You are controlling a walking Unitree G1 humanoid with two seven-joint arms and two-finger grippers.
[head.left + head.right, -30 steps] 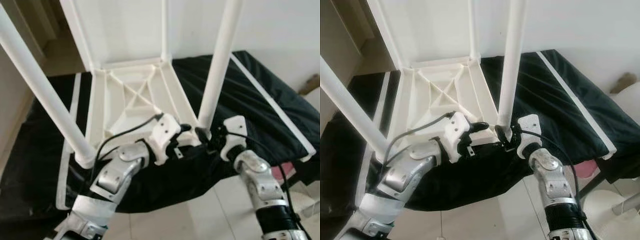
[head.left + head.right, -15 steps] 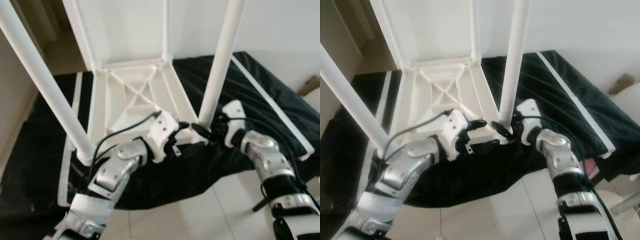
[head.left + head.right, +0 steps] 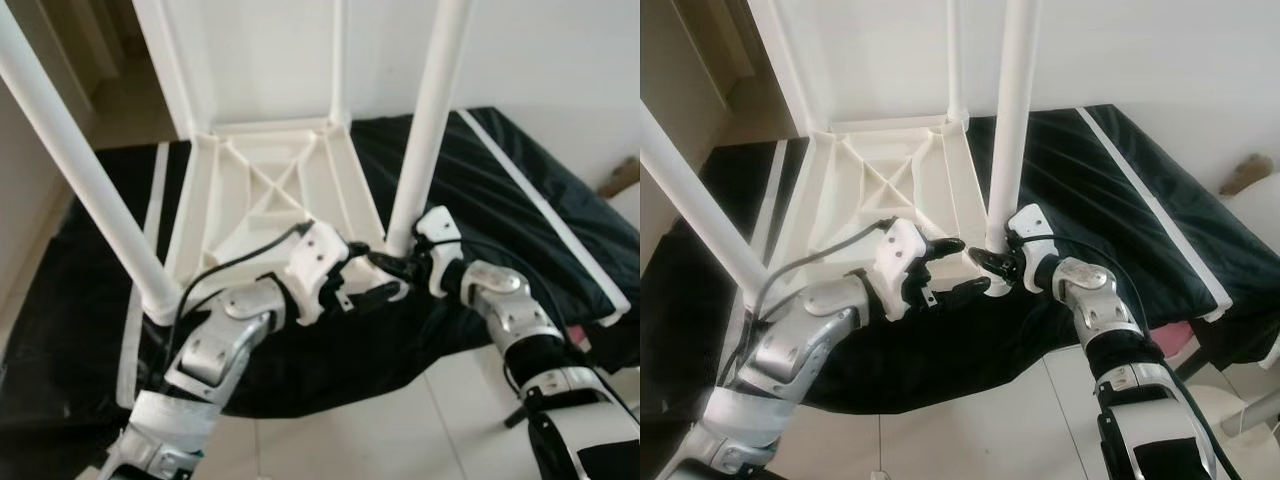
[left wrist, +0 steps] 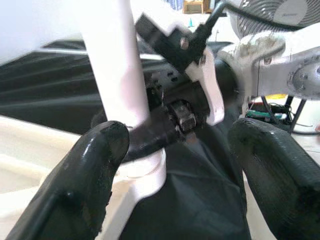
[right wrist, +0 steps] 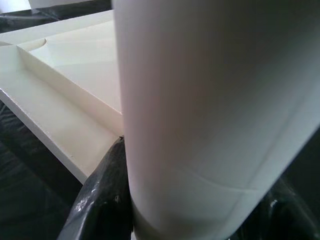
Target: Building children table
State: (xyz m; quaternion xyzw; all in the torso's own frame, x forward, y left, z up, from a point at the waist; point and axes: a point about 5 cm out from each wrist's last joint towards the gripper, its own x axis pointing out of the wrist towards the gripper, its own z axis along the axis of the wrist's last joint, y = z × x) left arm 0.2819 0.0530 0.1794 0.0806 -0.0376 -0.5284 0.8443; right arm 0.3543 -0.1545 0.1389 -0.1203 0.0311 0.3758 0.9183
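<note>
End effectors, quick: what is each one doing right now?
Left end effector: open, empty, its fingers beside the near table leg's base.
Right end effector: shut on the near table leg at its base.

Your two arms are silver, jointed metal with white plastic wrist housings. A black cable loops over the left wrist. Each pincer, left pincer (image 3: 362,272) and right pincer (image 3: 388,262), has long glossy black fingers (image 4: 95,165).

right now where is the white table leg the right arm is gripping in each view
Left eye: white round table leg, right of centre, upright.
Right eye: centre.
Left wrist: upper left.
Right wrist: across the middle.
Shared landmark: right end effector at its base.
</note>
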